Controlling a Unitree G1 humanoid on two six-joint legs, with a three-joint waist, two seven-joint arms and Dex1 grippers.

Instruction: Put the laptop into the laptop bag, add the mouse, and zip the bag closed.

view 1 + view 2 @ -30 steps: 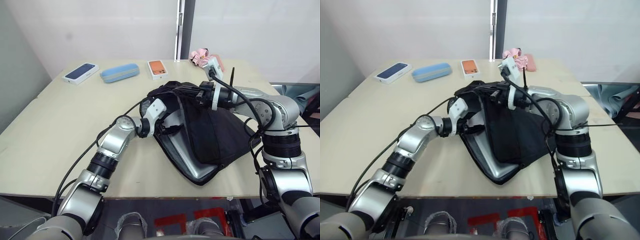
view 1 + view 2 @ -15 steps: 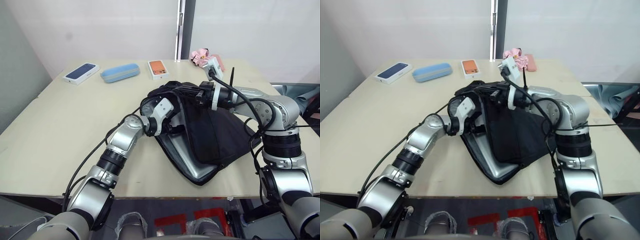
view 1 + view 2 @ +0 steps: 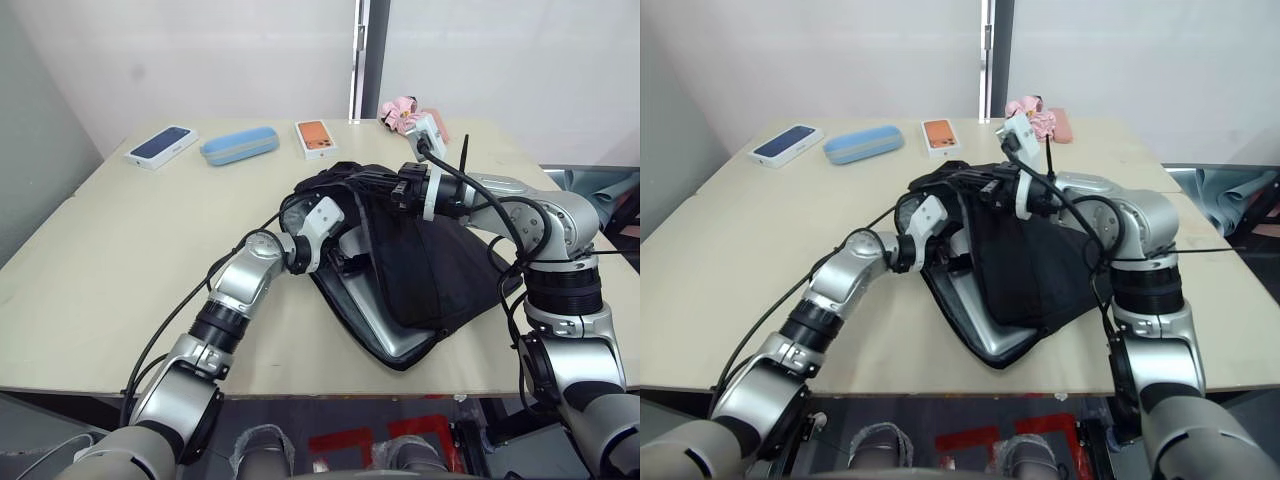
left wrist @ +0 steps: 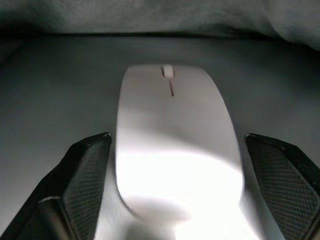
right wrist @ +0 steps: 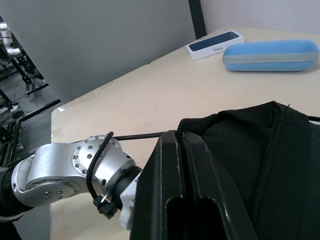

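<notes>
Our left claw point(image 4: 172, 200) sat inside the laptop bag point(image 3: 440, 270), fingers spread on either side of the mouse point(image 4: 175, 140) without gripping it. Our right claw point(image 3: 365, 183) pinched the bag's upper flap up. The laptop point(image 3: 375, 320) lay inside. Along the tabletop's point(image 3: 120, 250) far edge stood a blue case point(image 3: 239, 145) and two phone boxes point(image 3: 161, 146).

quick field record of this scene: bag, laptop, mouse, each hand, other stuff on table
laptop bag: black, lying on the table, mouth held open
laptop: inside the bag, silver edge showing at the opening
mouse: white, lying flat on the laptop inside the bag
left hand: inside the bag's mouth, open, fingers either side of the mouse
right hand: shut on the bag's upper edge, lifting it
others: dark blue box, blue case, orange box
</notes>
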